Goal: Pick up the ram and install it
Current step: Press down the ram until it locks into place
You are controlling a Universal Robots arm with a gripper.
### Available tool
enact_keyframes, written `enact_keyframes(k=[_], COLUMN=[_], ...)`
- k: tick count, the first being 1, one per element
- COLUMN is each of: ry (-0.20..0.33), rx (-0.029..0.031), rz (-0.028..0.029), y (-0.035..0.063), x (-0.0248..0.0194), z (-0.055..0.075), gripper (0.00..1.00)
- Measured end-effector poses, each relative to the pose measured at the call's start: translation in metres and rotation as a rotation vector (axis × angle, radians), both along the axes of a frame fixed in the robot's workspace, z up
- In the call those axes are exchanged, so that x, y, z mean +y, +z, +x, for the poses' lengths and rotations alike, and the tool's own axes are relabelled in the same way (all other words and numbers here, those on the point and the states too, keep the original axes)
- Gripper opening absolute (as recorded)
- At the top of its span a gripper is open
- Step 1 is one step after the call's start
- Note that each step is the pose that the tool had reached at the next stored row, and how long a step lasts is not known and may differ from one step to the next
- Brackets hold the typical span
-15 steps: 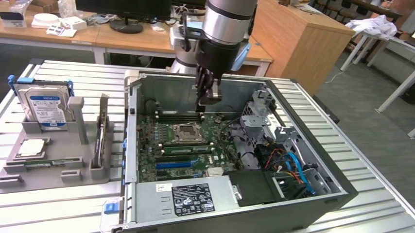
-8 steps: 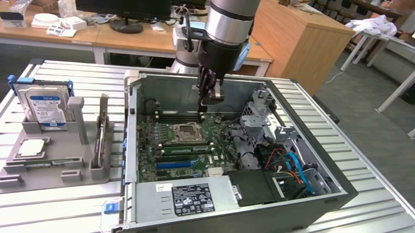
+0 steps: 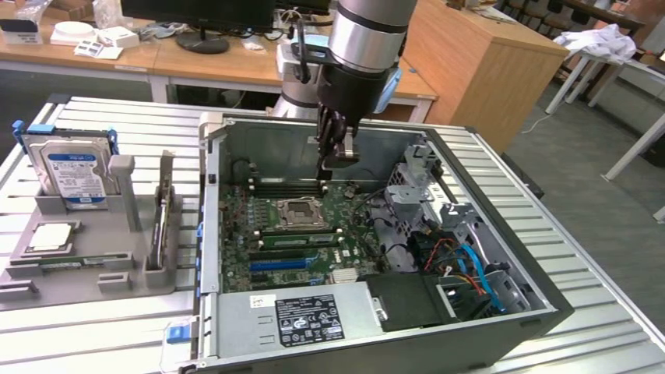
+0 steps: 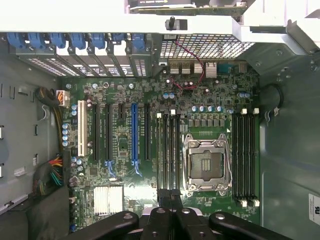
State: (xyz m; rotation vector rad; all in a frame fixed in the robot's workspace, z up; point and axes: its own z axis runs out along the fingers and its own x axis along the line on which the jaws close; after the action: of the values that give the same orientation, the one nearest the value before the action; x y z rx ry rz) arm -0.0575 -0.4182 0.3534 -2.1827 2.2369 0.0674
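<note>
My gripper [image 3: 338, 160] hangs inside the open computer case, above the motherboard [image 3: 311, 234] near the far memory slots [image 4: 245, 157]. Its fingers [image 4: 170, 200] are shut, and I see nothing between them. A long, thin green ram stick [image 3: 296, 240] stands on edge in a slot between the open CPU socket [image 3: 301, 210] and the blue slot [image 3: 280, 263]. Another thin green stick [image 3: 71, 263] stands on edge in the grey tray at the exterior view's left, well away from the gripper. Seen from the wrist, the black slots [image 4: 169, 150] beside the socket [image 4: 206, 165] run straight away from the fingers.
The grey tray [image 3: 21, 273] holds a hard drive [image 3: 73, 167], a square chip [image 3: 52, 238] and an upright card [image 3: 161, 226]. The case walls [image 3: 213, 210] ring the board. A power supply [image 3: 307, 319] and cables [image 3: 468, 265] fill the near end. The drive cage [image 3: 421, 183] stands close to the gripper.
</note>
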Motion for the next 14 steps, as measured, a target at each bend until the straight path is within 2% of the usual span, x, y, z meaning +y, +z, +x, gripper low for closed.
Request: enact_keyframes(k=[5,14], ry=[-0.013,-0.174], rx=[0.0000,0.0000], rz=[0.0001,0.0000], y=[0.0000,-0.0001], x=[0.0000,0.0000], z=[0.0000,0.0000], gripper=[0.11,0.11])
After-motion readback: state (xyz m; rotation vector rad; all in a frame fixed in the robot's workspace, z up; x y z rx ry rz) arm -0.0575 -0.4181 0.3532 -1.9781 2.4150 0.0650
